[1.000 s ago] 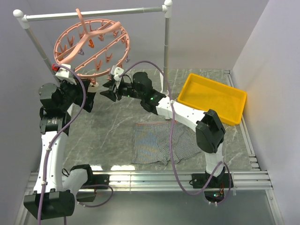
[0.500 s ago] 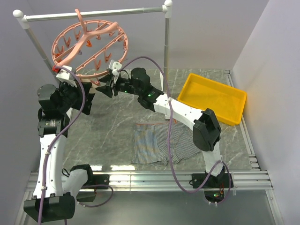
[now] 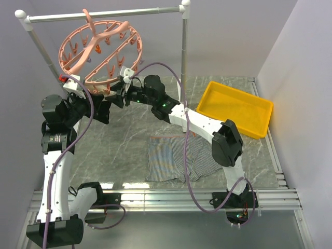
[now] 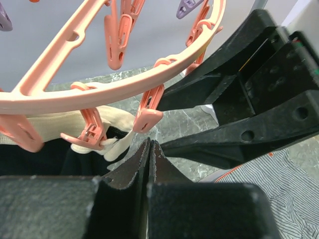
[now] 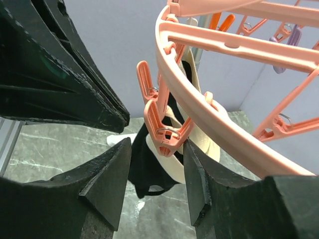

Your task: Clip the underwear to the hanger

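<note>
The hanger (image 3: 98, 49), a salmon-pink ring with dangling clips, hangs from the grey rail. Its rim (image 4: 99, 89) arcs across the left wrist view. The striped grey underwear (image 3: 179, 158) lies flat on the table, apart from both grippers; one corner (image 4: 294, 184) shows at lower right. My right gripper (image 5: 157, 174) is open just under the near rim, with a pink clip (image 5: 167, 132) hanging between its fingers (image 5: 107, 184). A black-and-cream cloth (image 5: 149, 169) hangs behind that clip. My left gripper (image 4: 149, 145) is shut and empty, close beside the right gripper (image 4: 239, 99) below the rim.
A yellow tray (image 3: 238, 109) sits at the back right of the table. The rail (image 3: 104, 15) rests on two posts, one (image 3: 184, 52) right behind the right arm. Purple cables loop over both arms. The two grippers are crowded together under the ring.
My right gripper has moved left and up to the ring's near rim. The ring has tilted and shifted slightly. The left jaws have closed the last bit.
</note>
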Controlling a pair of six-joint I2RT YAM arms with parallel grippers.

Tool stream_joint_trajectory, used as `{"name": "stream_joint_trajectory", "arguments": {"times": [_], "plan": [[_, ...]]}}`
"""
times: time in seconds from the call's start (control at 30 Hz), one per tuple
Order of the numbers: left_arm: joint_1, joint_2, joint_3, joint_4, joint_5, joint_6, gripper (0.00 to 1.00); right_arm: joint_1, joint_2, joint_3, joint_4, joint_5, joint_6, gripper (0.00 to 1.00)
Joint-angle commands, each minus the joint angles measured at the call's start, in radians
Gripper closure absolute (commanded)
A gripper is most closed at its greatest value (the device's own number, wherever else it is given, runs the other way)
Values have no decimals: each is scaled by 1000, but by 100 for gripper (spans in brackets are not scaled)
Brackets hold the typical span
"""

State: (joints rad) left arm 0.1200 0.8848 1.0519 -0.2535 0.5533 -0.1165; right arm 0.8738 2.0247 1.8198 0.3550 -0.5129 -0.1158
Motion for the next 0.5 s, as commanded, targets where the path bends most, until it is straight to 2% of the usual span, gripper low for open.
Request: {"name": "stream_joint_trajectory", "arguments": {"times": [0.0,0.07,0.2,0.47], "plan": [[-5,-17,14,13,27,-14,94,5,22,53,42,16,10,45],[-3,-18,19,13,22,-14,93,4,26,55,44,39,5,43],[-3,-18,20,22,14,-22,83,7,23,49,48,59,1,42],[-3,-1,25,66,49,-37,80,13,14,30,65,63,1,42]]}}
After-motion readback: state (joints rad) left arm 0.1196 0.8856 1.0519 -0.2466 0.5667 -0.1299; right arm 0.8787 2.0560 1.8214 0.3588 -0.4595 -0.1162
